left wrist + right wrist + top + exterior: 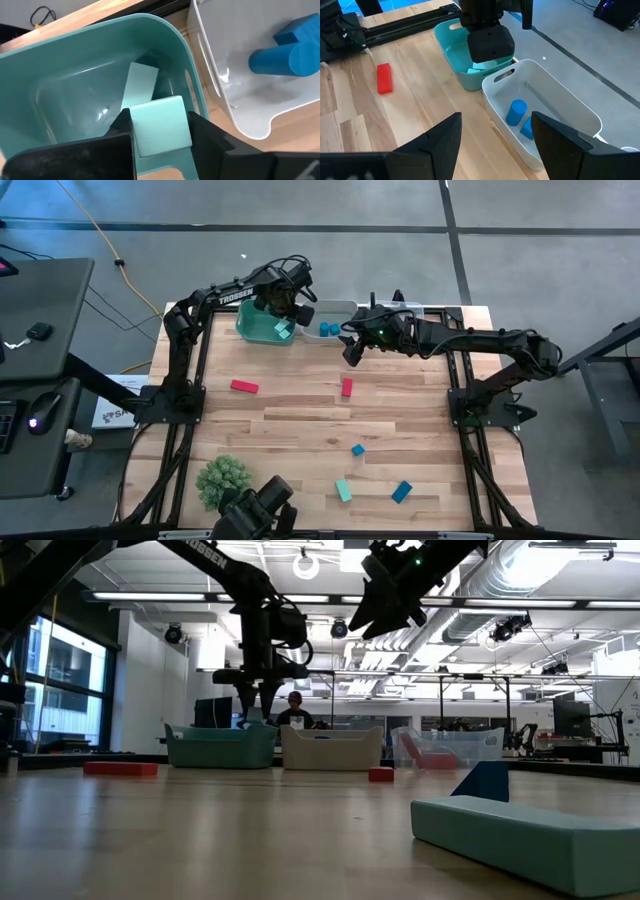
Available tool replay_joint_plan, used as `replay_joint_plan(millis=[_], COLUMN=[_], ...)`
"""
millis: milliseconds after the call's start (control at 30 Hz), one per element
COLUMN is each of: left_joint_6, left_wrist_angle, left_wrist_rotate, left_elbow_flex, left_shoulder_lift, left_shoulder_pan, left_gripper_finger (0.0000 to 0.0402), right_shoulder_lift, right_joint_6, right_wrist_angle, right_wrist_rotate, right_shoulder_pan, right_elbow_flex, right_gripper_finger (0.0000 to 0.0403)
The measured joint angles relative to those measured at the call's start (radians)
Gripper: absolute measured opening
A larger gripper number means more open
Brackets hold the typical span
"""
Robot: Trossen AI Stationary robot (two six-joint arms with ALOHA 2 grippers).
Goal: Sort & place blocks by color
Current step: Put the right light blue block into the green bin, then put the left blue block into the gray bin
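Note:
My left gripper points down over the teal bin at the table's far side, shut on a light teal block. Another light teal block leans inside that bin. Beside it, the white bin holds two blue blocks. My right gripper hovers open with nothing in it, above the table next to the white bin. Two red blocks lie on the table's middle. Two blue blocks and a light teal one lie nearer the front. My left gripper has the light teal block between its two fingers, which stand against two opposite sides of it. The fingers come from above, pointing down into the teal bin. The block is clear of the bin's floor, its broad face turned up toward the wrist camera.
A clear bin with something red in it stands to the right of the white bin. A green spiky plant-like ball sits near the front left corner. Bare wood lies between the bins and the loose blocks.

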Motion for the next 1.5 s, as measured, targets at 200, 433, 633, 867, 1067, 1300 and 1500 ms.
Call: replay_joint_plan(millis=[200,433,633,867,1067,1300,1500], left_joint_6=[0.014,0.057,0.066,0.133,0.182,0.256,0.315], left_wrist_angle=[0.0,0.0,0.0,0.0,0.0,0.0,0.0], left_wrist_rotate=[0.0,0.0,0.012,0.039,0.038,0.052,0.072], left_elbow_flex=[0.0,0.0,0.0,0.0,0.0,0.0,0.0], left_shoulder_lift=[0.0,0.0,0.0,-0.035,-0.095,-0.201,-0.324], left_shoulder_pan=[0.0,0.0,0.0,0.0,0.0,-0.004,-0.011], left_gripper_finger=[0.01,0.0113,0.0124,0.012,0.012,0.012,0.012], right_shoulder_lift=[0.0,0.0,0.0,0.0,0.0,0.0,0.0], right_joint_6=[0.027,0.071,0.128,0.327,0.468,0.499,0.487], right_wrist_angle=[0.0,0.0,0.0,-0.065,-0.116,-0.05,-0.004], right_wrist_rotate=[0.0,0.0,-0.046,-0.17,-0.295,-0.366,-0.356], right_shoulder_pan=[0.0,0.001,0.001,0.001,0.001,0.002,0.037], right_elbow_flex=[0.0,0.0,0.0,-0.001,-0.001,-0.001,0.04], right_gripper_finger=[0.0229,0.0229,0.0229,0.0229,0.0229,0.0229,0.0229])
